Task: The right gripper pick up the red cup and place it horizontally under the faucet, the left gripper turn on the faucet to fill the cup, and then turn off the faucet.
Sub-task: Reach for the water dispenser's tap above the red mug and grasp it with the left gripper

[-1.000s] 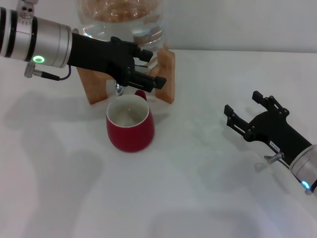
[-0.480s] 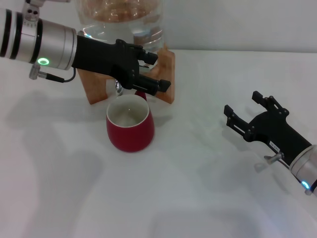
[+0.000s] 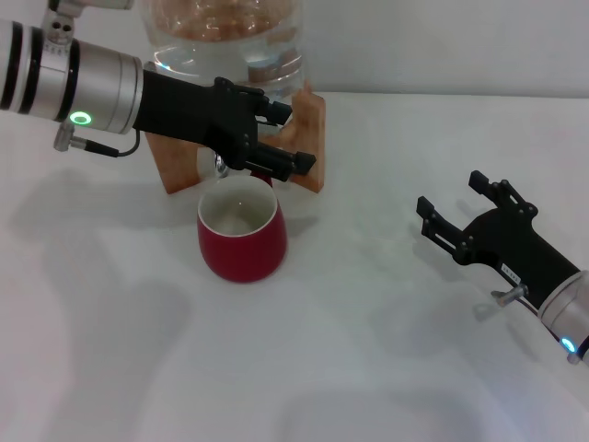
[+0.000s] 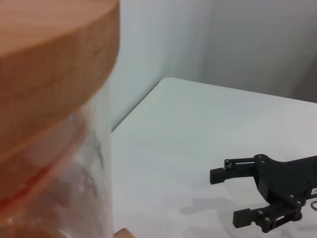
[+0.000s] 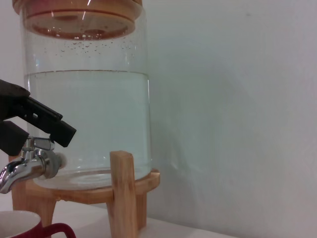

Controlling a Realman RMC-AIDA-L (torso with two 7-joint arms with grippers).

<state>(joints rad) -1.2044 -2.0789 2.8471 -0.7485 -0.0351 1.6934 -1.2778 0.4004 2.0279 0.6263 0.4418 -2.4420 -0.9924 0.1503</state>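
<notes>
The rounded ceramic cup is dark red outside, cream-white inside. The small metal faucet is shiny chrome. The wooden stand is light brown. The bench is plain white.

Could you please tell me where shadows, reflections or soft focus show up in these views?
Head view: soft arm shadows on the table. Left wrist view: the jar fills the near side, out of focus. Right wrist view: highlights on the chrome faucet.
</notes>
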